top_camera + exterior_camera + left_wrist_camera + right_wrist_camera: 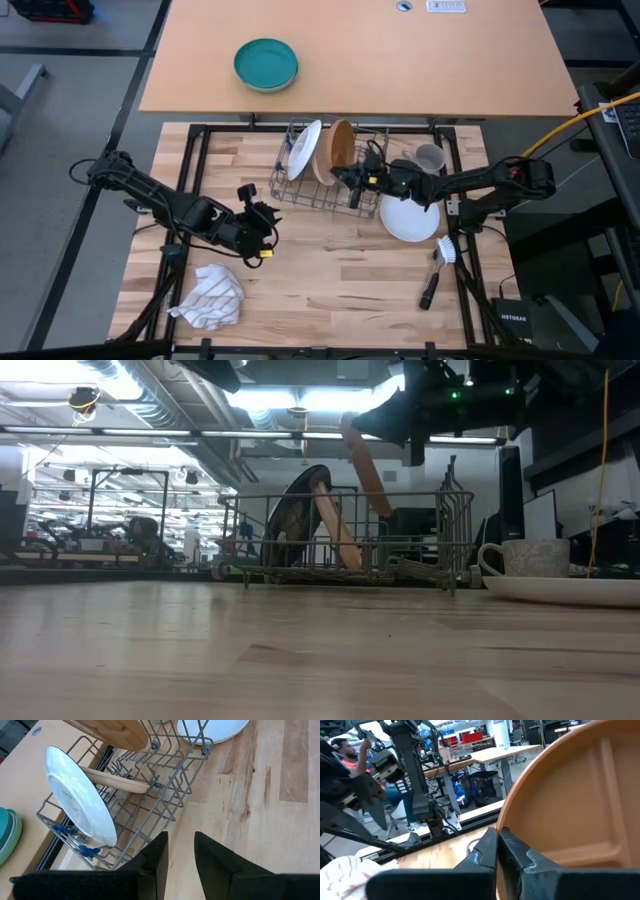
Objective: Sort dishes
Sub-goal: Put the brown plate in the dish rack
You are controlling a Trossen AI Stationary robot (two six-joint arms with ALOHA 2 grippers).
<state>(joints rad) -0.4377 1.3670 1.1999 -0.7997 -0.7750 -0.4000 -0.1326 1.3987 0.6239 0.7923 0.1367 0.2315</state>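
Observation:
A wire dish rack (330, 175) stands at the table's far middle. In it a white plate (80, 795) and a peach-tan dish (117, 781) stand on edge between the wires. My right gripper (353, 182) is shut on a tan round dish with moulded sections (580, 795), held tilted over the rack's right part (365, 460). My left gripper (180, 855) is nearly shut and empty, left of and nearer than the rack (264, 224). A second white plate (410, 220) lies flat right of the rack, with a grey mug (430, 157) behind it. No blue plate shows. My right gripper pinches the tan dish's rim (509, 827) between its two fingers, which come about level from the table's right side. The dish stands tilted on edge, its lower edge (385, 510) down among the rack's top wires. Whether it touches the rack I cannot tell.
A teal-green bowl (266, 64) sits on the far tabletop. A white striped cloth (210, 297) lies crumpled at the near left. A dish brush (440, 262) lies at the near right. Bare wood lies between the cloth and the brush.

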